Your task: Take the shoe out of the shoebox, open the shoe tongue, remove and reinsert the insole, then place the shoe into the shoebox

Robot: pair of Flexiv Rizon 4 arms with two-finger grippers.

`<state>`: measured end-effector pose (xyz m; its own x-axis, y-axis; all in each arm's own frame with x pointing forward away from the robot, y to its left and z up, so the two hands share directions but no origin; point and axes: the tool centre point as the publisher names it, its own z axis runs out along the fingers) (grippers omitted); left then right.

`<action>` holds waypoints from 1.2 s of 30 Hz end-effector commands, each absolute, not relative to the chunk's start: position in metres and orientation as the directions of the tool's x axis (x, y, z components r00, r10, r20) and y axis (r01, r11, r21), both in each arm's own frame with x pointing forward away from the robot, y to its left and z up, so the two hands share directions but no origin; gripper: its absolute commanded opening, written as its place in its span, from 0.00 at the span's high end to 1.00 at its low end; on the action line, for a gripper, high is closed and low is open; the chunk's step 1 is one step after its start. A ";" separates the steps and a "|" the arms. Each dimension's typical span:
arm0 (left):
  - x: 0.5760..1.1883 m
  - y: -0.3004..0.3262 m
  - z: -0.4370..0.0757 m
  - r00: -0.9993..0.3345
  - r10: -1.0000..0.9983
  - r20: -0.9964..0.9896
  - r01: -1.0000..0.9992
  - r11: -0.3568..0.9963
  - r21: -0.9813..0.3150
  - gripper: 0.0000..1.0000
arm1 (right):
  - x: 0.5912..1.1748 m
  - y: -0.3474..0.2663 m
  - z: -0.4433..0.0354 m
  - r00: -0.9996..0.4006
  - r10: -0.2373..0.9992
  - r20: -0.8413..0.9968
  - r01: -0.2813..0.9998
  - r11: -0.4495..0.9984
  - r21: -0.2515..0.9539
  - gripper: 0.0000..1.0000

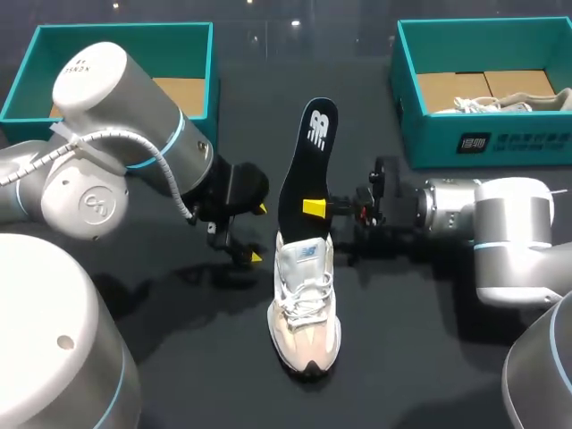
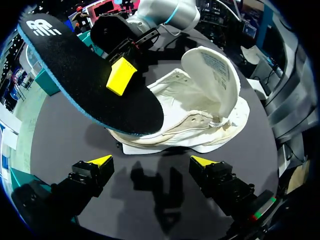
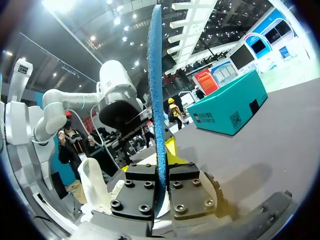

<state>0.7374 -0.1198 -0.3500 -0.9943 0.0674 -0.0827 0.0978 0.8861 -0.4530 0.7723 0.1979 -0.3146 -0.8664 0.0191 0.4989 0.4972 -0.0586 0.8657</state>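
Insole (image 1: 308, 170) is pinched by right gripper (image 1: 315, 208), upright over shoe (image 1: 306, 313). Left gripper (image 1: 259, 232) is spread beside shoe. Tongue's (image 2: 212, 75) inner face is seen only in left wrist view.

Shoe (image 1: 305, 308) mid-table. Insole (image 1: 307, 170) over its heel end, gripped by right gripper (image 1: 317, 208) from the right. Left gripper (image 1: 259, 232) just left of shoe. Left shoebox (image 1: 211, 80) far-left, right shoebox (image 1: 487, 138) far-right.

Insole (image 1: 308, 170) up now, top face matt black and fine-grained, rim a foamy blue; shoe (image 1: 304, 313) in soft cream cloth and mesh, laces woven white, tongue lining smooth and pale; left fingers (image 2: 100, 161) tipped in flat yellow plastic on matt black blocks; bench (image 1: 402, 357) dark, smooth, faint sheen; shoebox (image 1: 429, 138) matt teal card; left arm (image 1: 98, 107) shell glossy pale grey.
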 end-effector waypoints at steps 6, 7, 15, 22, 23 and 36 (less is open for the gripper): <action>0.737 -0.119 -0.351 -0.994 0.067 -0.085 0.098 0.886 -0.453 0.00 | 0.767 0.200 -0.327 -0.852 0.014 0.523 0.522 -0.048 0.852 1.00; 0.737 -0.119 -0.351 -0.994 0.067 -0.085 0.098 0.886 -0.453 0.00 | 0.766 0.200 -0.328 -0.851 0.014 0.525 0.524 -0.047 0.850 1.00; 0.737 -0.119 -0.351 -0.994 0.067 -0.085 0.098 0.886 -0.453 0.00 | 0.758 0.203 -0.336 -0.839 0.013 0.545 0.544 -0.047 0.838 1.00; 0.737 -0.119 -0.351 -0.994 0.067 -0.085 0.098 0.886 -0.453 0.00 | 0.749 0.206 -0.343 -0.822 0.004 0.569 0.569 -0.018 0.822 1.00; 0.737 -0.119 -0.351 -0.994 0.067 -0.085 0.098 0.886 -0.453 0.00 | 0.747 0.206 -0.345 -0.818 0.002 0.575 0.575 -0.011 0.818 1.00; 0.737 -0.119 -0.351 -0.994 0.067 -0.085 0.098 0.886 -0.453 0.00 | 0.722 0.205 -0.365 -0.774 0.012 0.633 0.633 0.022 0.774 1.00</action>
<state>0.7374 -0.1198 -0.3500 -0.9943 0.0674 -0.0826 0.0977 0.8861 -0.4530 0.7323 0.2029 -0.3496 -0.7755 0.0059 0.6313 0.6312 0.0297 0.7751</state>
